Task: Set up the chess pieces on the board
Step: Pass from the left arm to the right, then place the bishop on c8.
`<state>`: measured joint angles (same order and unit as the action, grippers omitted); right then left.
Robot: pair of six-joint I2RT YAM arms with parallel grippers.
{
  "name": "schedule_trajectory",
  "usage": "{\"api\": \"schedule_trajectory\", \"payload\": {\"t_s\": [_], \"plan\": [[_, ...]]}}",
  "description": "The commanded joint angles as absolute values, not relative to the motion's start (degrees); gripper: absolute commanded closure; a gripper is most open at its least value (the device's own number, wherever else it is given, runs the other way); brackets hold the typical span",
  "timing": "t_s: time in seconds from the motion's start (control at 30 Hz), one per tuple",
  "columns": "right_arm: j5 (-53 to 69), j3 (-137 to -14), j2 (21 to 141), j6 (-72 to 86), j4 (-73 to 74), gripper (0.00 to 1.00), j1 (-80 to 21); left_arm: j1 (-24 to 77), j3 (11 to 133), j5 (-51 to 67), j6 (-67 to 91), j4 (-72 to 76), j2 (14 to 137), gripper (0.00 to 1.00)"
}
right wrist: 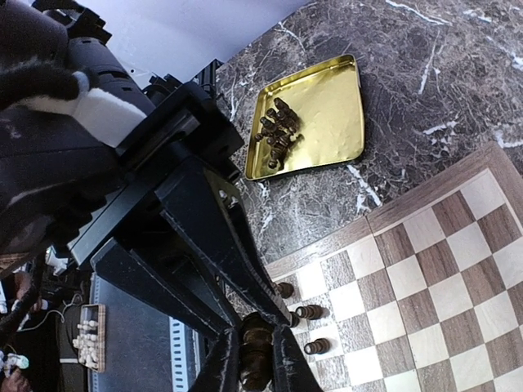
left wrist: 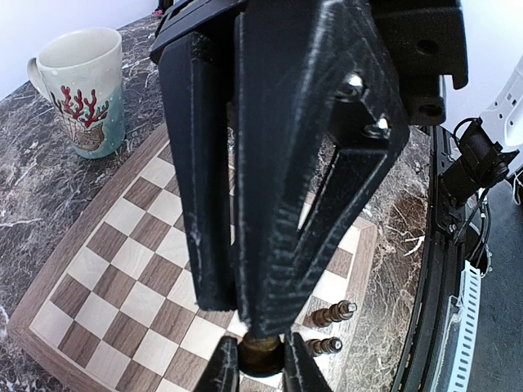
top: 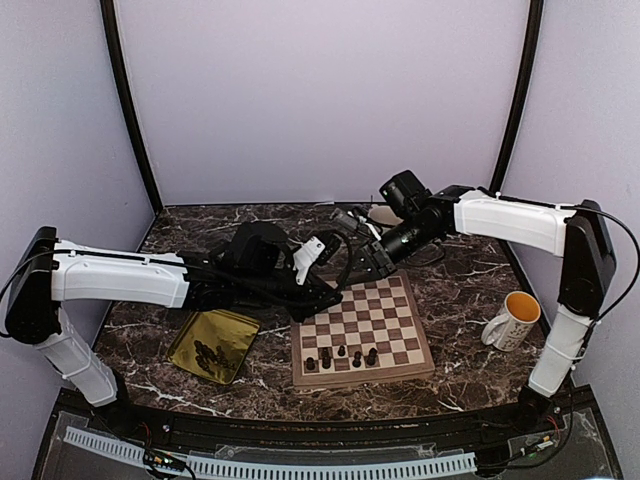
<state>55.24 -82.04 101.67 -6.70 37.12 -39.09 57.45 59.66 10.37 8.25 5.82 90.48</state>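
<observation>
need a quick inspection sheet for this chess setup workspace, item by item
surface: dark marble table.
job's things: board lies flat on the table, with about five pieces on its near row. A heap of others sits in the gold tray to its left.
clutter: mug right of the board.
grippers: left gripper and right gripper meet over the board, and both seem shut on one held piece.
cables: black cable loops off the right arm.
surroundings: lilac walls, black posts.
</observation>
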Motion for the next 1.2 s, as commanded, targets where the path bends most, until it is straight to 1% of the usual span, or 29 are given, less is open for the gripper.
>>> {"api": "schedule_trajectory", "payload": {"t_s": [0.0,0.03,0.07,0.13,0.2,0.3,0.37,0.43,0.53,0.67,0.83,1.0,1.17], "plan": [[54.05,-81.3,101.54,-7.23,36.02,0.93,-39.73,57.66,59.53,9.38,8.84,7.29,88.98,0.84],[53.68,-81.22,101.44,-7.47,36.11,0.95,-39.73,57.66,59.43,8.87,8.93,7.17,88.91,0.81],[53.28,-81.21,101.24,-7.86,36.21,0.97,-39.65,57.65,59.46,8.1,9.05,6.81,88.89,0.76],[51.7,-81.24,100.37,-8.94,36.71,0.98,-39.49,57.66,59.5,5.97,9.27,5.57,88.58,0.62],[48.97,-81.04,99.08,-10.64,37.47,0.99,-39.19,57.57,59.03,3.62,9.04,4.63,87.29,0.51],[47.21,-78.78,95.98,-11.73,36.53,0.99,-37.67,57.48,57.05,0.23,7.4,4.1,84.62,0.4],[46.14,-77.06,93.47,-12.57,36.15,0.99,-35.89,57.33,56.66,-1.1,6.0,2.45,83.32,0.36],[44.3,-75.67,91.83,-14.05,36.67,0.99,-34.39,57.02,57.0,-2.34,4.85,-0.64,82.61,0.36],[37.91,-73.28,86.33,-19.61,38.97,0.99,-33.96,56.26,58.2,-5.96,4.14,-4.75,82.28,0.36],[32.57,-67.8,80.4,-24.89,40.56,0.98,-34.08,54.68,58.0,-9.51,5.57,-6.71,81.6,0.36],[29.23,-63.98,75.89,-30.46,45.04,0.98,-35.99,52.23,55.65,-7.93,9.85,-3.71,80.1,0.37],[24.0,-60.65,72.85,-34.84,46.58,0.98,-41.65,50.74,55.53,-7.04,14.84,-2.97,81.19,0.37],[22.38,-58.61,72.96,-36.38,46.93,0.98,-45.3,50.59,56.39,-5.37,17.84,-2.9,82.75,0.38]]}}
